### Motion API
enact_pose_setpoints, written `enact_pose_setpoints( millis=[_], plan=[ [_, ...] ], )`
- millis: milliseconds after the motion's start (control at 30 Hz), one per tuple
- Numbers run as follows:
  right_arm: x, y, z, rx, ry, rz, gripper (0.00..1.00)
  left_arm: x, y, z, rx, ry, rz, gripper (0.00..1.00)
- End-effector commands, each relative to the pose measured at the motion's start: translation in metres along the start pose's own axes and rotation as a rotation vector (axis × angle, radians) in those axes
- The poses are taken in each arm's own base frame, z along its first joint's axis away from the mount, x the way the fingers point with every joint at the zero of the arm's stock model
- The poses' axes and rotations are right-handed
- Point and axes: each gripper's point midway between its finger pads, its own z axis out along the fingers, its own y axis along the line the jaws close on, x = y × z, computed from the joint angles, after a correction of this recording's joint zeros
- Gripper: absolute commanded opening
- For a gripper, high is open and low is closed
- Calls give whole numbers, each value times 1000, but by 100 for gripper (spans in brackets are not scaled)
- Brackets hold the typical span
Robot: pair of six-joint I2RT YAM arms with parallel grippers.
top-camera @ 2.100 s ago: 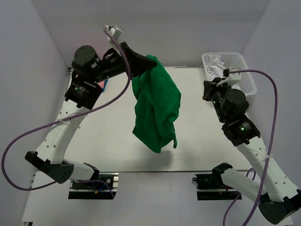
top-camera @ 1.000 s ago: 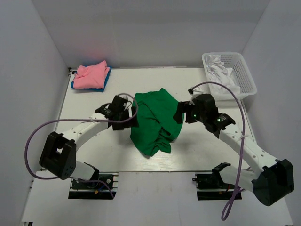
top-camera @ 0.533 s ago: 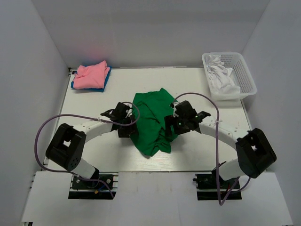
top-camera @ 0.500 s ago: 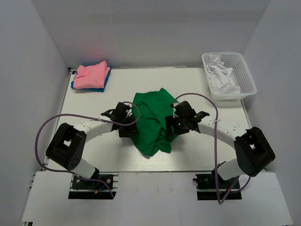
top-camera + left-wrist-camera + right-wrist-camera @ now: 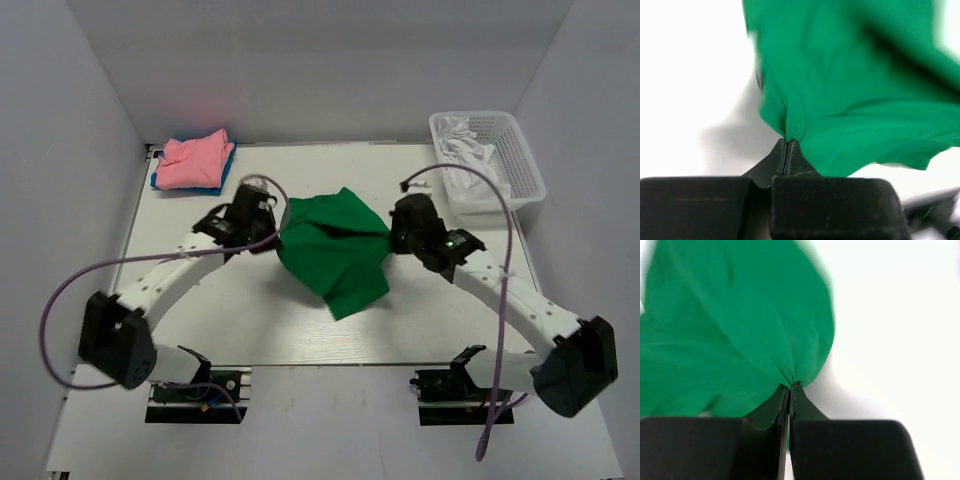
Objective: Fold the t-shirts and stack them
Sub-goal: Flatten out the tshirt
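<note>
Green t-shirt sits over the middle of the desk, spread between both arms. Left gripper is at the shirt's left edge and right gripper at its right edge, both about level with each other. Left wrist view: jaws together, clamped on a small pinch of green hem bunched right at the tips, cloth fanning away from there, with a shadow on the desk under it. Right wrist view: same thing, jaws together, clamped on a puckered fold of green cloth, the rest spreading up and to the left. From the top view the cloth between the two grippers looks slack and has a loose corner on the far side, with creases running across it. The near part drops to a pointed corner toward the near desk edge; can't tell if that corner touches the desk. Folded pink t-shirt lies at the far left corner of the desk on top of a blue t-shirt, only the blue edges showing. White mesh basket stands at the far right corner with a crumpled white t-shirt inside. Both the stack and the basket are well apart from the green shirt.
</note>
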Motion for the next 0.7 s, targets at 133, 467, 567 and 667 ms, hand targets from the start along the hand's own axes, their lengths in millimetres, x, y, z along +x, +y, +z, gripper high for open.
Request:
enact_pose_setpoints(
  millis=[133, 467, 567, 667],
  plan=[
    [-139, -69, -100, 284, -521, 127, 0, -149, -14, -170, -69, -650, -70, 0],
    [-237, -86, -247, 287, -939, 127, 0, -206, -39, -317, 55, -1017, -43, 0],
    [-257, -67, -282, 168, -1027, 73, 0, -211, -66, -362, 220, -1115, 23, 0],
    [-269, -49, -320, 45, -1111, 29, 0, -211, -92, -406, 363, -1177, 92, 0]
  ],
)
